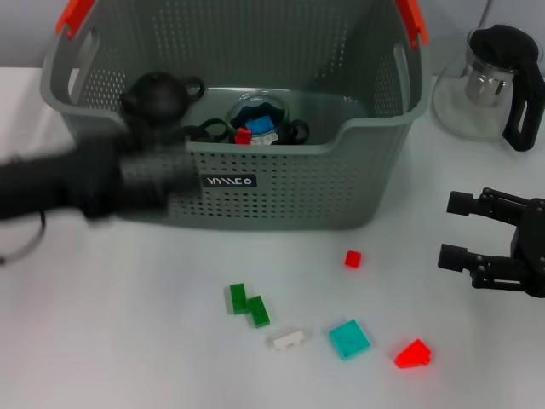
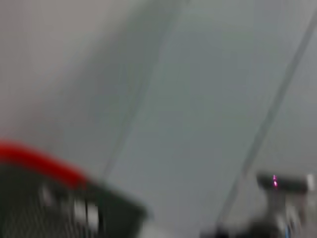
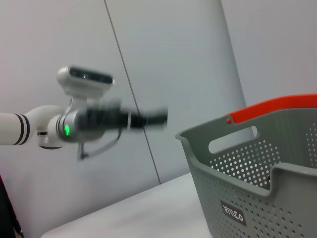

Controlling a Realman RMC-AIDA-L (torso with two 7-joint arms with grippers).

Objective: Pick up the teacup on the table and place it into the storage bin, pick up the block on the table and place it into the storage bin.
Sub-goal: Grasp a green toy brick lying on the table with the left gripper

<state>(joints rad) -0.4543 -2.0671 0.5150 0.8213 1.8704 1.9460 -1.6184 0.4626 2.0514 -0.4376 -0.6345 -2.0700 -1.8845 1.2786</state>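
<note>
Right tool (image 1: 456, 230) apart, idle | left tool (image 1: 157, 183) blurred, cannot tell | storage bin (image 1: 281, 183)

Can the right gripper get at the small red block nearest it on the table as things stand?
Probably yes. The right gripper hangs open beside the small red block, with only bare table between them; the storage bin stands behind and the left arm is across at the bin's front.

A grey storage bin (image 1: 281, 183) is being shown at the back of the white desk (image 1: 128, 341), with a black teapot (image 1: 157, 95) and a glass teacup (image 1: 260, 119) inside. The left arm (image 1: 85, 183) is being seen blurred across its front wall. Loose blocks, green (image 1: 248, 304), white (image 1: 288, 340), teal (image 1: 349, 338) and red (image 1: 413, 354), are being left on the desk. The right gripper (image 1: 454, 230) is being held with fingers apart near a glass pot (image 1: 490, 81).
</note>
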